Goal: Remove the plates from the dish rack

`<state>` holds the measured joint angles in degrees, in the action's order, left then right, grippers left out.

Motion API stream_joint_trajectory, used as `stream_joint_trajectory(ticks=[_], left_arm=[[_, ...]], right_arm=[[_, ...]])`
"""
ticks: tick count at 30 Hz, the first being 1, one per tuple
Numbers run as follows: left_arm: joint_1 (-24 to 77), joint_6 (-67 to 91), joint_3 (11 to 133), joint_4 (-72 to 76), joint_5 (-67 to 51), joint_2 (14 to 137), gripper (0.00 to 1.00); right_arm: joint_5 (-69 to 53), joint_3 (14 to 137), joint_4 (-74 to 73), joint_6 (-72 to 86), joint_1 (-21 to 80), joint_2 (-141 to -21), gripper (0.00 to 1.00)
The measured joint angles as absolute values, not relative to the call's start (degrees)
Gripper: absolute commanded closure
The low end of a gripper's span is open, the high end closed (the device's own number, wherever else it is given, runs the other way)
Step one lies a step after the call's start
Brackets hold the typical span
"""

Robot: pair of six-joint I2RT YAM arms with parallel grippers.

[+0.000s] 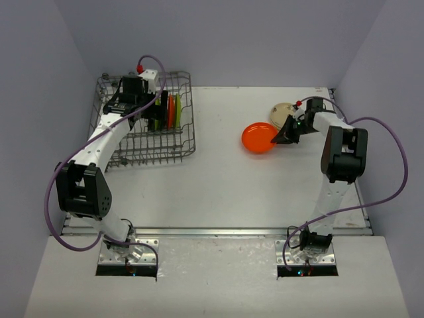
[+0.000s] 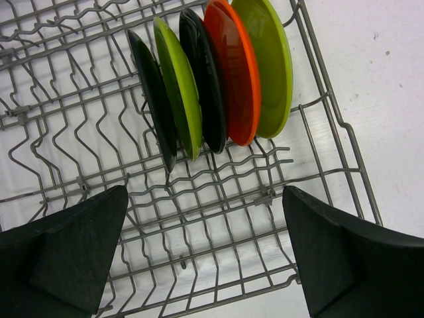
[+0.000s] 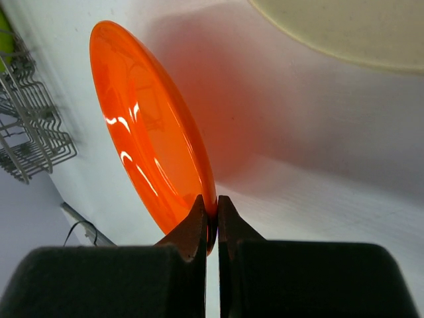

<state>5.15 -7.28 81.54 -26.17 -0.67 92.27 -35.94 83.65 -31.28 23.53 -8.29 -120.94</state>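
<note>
The right gripper [image 3: 211, 207] clamps the orange plate [image 3: 147, 136] by its rim, at 7 o'clock from the cream plate [image 1: 281, 110]. The left gripper [image 2: 205, 199] has its fingers wide apart over the dish rack [image 1: 136, 154].

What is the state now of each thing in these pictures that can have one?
left gripper: open, empty, over the dish rack.
right gripper: shut on the unloaded orange plate.
unloaded orange plate: tilted, gripped at its rim.
cream plate: flat on the table.
five racked plates: upright on edge, side by side.
dish rack: holds those five plates.

The right wrist view crops the cream plate [image 3: 344, 30] at top, the dish rack [image 3: 33, 132] at left.
</note>
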Motion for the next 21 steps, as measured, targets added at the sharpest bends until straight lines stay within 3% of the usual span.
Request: stream_joint_trajectory(ticks=[10,14,16,21], left_arm=[[5.15,-7.24,81.49,-25.75,-0.66,92.28,0.00],[5.13,-6.86,82.13,-25.99,-0.54,92.84,0.05],[4.93,-6.43,82.66,-25.99,-0.51,93.48,0.11],[4.14,-5.36,84.10,-26.68,-0.37,95.33,0.30]], right_arm=[[-35.58,77.04,-34.49,16.73,-8.88,-120.49,0.98],[-36.05,76.27,-34.96,15.06,-8.88,-120.49,0.78],[-35.15,75.76,-35.21,14.30,-8.88,-120.49,0.54],[-35.15,75.26,-36.48,13.33,-8.84,-119.53,0.46]])
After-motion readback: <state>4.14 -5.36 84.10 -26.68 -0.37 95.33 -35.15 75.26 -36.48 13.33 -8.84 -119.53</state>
